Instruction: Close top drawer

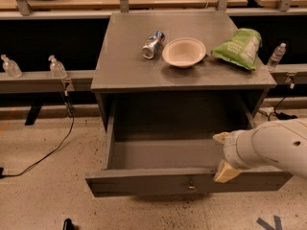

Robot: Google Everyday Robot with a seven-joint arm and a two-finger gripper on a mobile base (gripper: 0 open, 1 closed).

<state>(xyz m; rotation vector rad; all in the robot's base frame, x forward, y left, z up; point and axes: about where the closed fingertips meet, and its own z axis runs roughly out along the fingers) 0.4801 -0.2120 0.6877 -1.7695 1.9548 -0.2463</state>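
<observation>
The top drawer [158,182] of the dark-grey cabinet stands pulled far out, empty inside, with a small round metal knob [191,187] at the centre of its wide front panel. My gripper [222,155] comes in from the right on a white arm. One tan fingertip [225,172] lies over the top edge of the front panel, right of the knob. The other [220,137] sits over the inside of the drawer. The fingers stand spread apart and hold nothing.
On the cabinet top [124,61] lie a crushed can [152,44], a beige bowl [184,52] and a green chip bag [240,47]. Clear bottles [56,67] stand on a ledge at the left and a bottle [276,56] at the right. A black cable [48,152] crosses the speckled floor.
</observation>
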